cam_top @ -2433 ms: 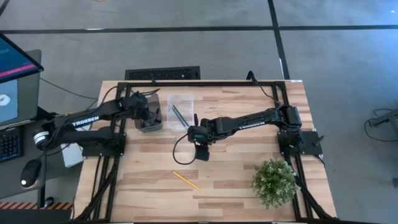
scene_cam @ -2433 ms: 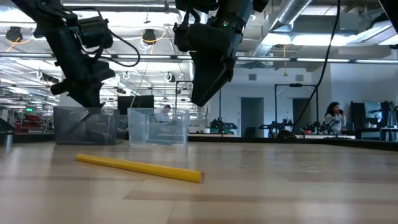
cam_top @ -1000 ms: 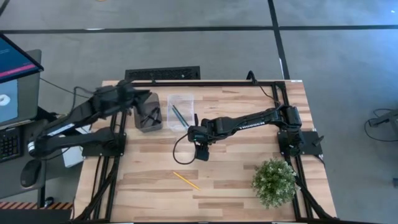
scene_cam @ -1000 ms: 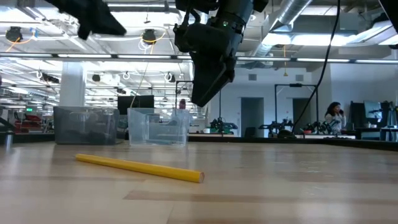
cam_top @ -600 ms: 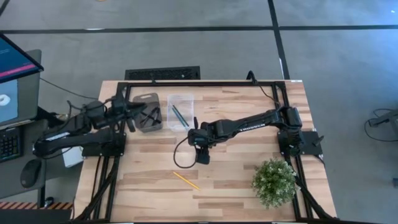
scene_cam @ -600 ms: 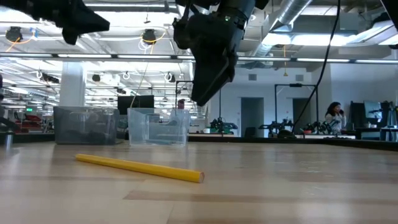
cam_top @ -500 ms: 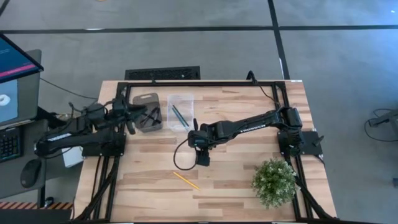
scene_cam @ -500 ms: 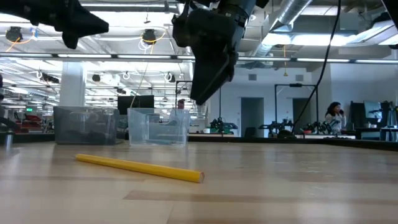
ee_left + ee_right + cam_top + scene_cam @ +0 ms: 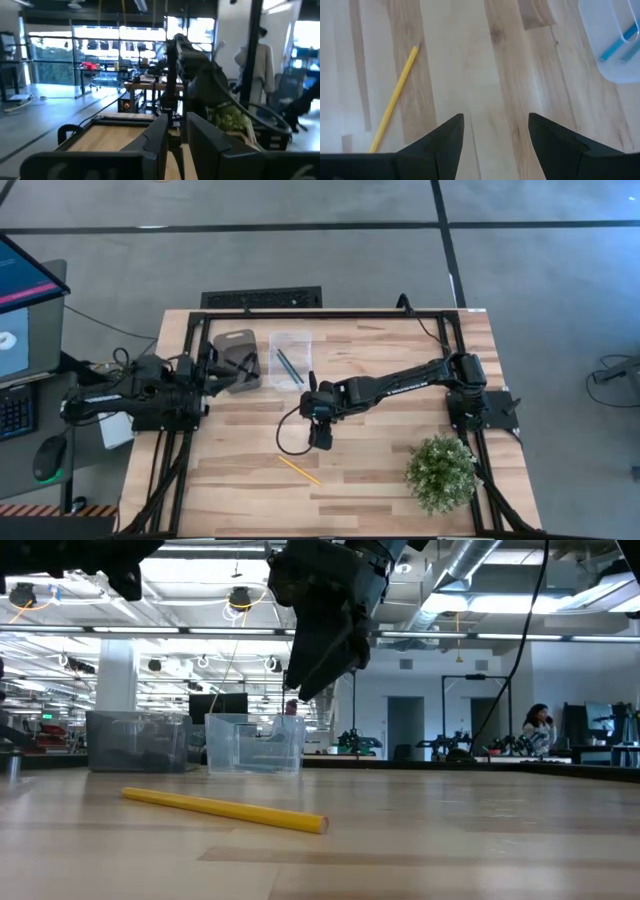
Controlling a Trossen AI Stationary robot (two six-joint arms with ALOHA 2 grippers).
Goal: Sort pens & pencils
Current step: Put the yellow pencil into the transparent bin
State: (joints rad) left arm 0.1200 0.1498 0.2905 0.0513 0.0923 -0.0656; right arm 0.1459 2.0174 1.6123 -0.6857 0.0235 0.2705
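One yellow pencil [image 9: 394,97] lies on the table ahead of the right gripper [image 9: 495,132], fingers spread wide, empty.

From overhead, the contents of the grey bin [image 9: 238,365] are showing only as dark shapes, too small for me to count as pens. In my right wrist view the yellow pencil [image 9: 395,98] is running out of sight behind my own finger, and the clear bin [image 9: 615,42] with the blue pencil [image 9: 618,41] is being cut by the frame's edge.
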